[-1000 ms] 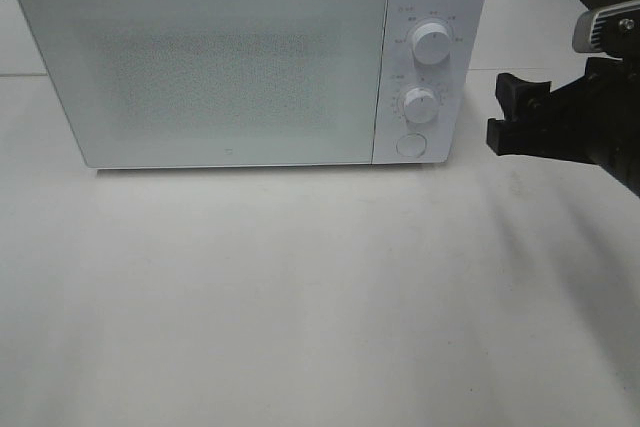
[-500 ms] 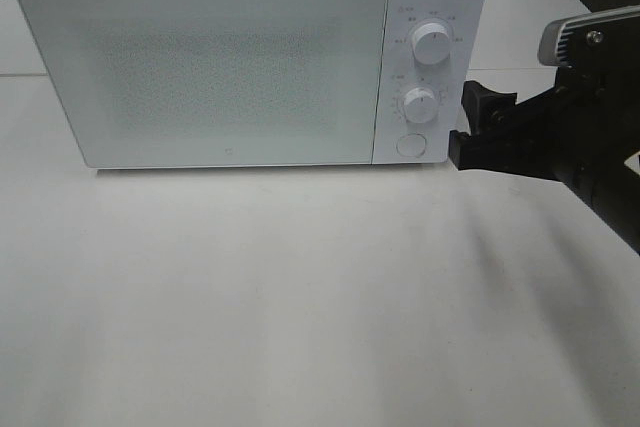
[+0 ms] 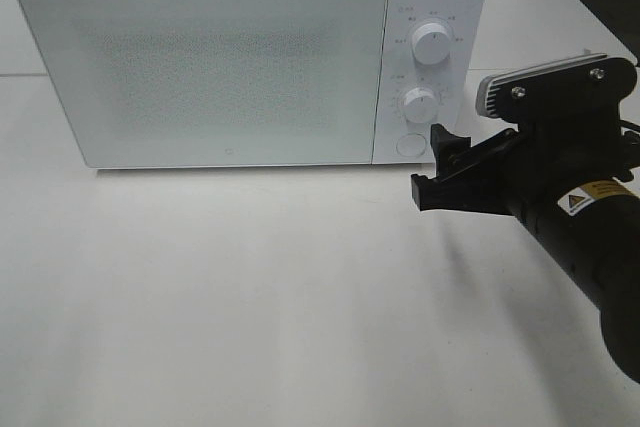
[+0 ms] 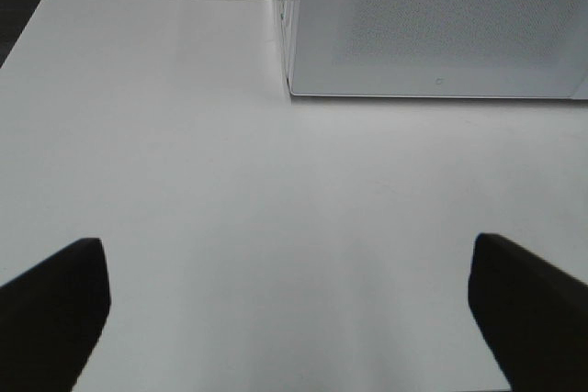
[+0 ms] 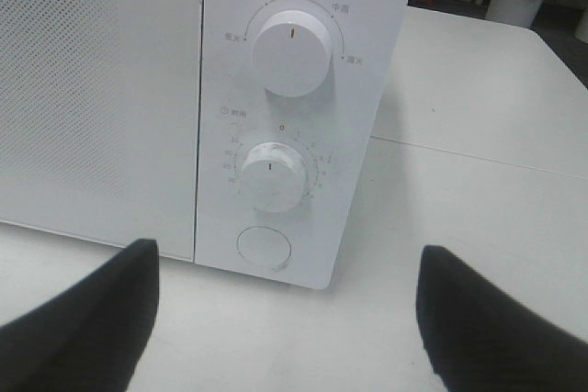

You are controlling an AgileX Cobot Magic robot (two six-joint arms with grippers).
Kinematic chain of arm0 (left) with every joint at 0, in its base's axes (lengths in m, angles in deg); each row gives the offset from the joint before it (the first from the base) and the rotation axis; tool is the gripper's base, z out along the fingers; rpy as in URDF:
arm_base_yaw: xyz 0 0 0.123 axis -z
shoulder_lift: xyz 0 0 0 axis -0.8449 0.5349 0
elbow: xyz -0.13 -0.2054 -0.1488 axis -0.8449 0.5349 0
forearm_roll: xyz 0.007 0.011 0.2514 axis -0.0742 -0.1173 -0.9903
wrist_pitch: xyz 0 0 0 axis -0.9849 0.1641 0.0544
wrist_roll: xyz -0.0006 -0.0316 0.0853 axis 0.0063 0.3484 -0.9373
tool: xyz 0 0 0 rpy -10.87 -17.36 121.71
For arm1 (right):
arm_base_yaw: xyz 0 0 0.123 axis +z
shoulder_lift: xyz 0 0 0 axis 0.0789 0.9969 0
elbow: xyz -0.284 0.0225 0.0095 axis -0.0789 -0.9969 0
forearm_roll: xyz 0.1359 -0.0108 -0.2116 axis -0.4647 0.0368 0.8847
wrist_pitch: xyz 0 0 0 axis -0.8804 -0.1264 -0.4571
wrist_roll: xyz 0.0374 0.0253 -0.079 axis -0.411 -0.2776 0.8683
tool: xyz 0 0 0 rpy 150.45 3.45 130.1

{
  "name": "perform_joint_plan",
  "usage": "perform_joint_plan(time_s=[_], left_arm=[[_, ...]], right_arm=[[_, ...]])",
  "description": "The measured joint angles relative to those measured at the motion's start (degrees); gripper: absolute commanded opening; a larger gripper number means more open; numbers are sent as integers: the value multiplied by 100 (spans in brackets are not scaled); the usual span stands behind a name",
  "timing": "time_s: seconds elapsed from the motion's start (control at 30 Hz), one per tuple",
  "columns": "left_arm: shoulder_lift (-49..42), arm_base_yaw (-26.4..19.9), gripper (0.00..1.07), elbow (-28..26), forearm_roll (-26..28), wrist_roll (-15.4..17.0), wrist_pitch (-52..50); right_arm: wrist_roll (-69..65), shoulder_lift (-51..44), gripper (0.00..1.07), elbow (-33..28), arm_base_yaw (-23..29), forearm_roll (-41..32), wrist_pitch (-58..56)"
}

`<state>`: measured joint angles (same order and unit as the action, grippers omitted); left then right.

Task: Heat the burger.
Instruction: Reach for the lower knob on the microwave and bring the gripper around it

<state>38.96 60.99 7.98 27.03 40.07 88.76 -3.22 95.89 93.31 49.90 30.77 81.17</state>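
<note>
**Closing in on the microwave controls**

The worktop [image 3: 250, 297] is white, with only the microwave [image 3: 230, 67] standing on it, door shut. The burger shows in no view. It is not on the worktop, and the frosted door hides whatever is inside, so I cannot tell whether it is already in there.

My right tool [image 3: 432, 165] hangs just in front of the control panel's lower corner, fingers spread wide with nothing between them. My left tool [image 4: 287, 254] is released too, hovering over bare worktop near the microwave's left front corner and well clear of the work.

On the panel, the upper knob [image 3: 431, 43] sits above the lower knob [image 3: 420, 104], whose mark points straight up. The round button [image 3: 409, 145] is at the bottom.

I judge the step in hand to be working these controls. That means the button if the door must come open, or the lower knob if the burger is inside (probably the timer, though the print is too small to read). Either move calls for a short, square advance. For the knob I must centre my fingers around it before clenching. For the button one fingertip must meet it without nudging the whole microwave.

A second ago my right tool was out by the right edge, level with the lower knob. It has since come inward and down, and more of the arm shows. The microwave has not shifted.
</note>
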Motion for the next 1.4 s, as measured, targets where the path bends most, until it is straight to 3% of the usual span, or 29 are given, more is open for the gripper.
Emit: perform_joint_plan(time_s=[0.97,1.4], left_arm=[[0,0,98,0,0,0,0],[0,0,98,0,0,0,0]], right_arm=[[-745,1490,75,1008,-6,-138,636],[-751,2045,75,1644,-321,40,636]])
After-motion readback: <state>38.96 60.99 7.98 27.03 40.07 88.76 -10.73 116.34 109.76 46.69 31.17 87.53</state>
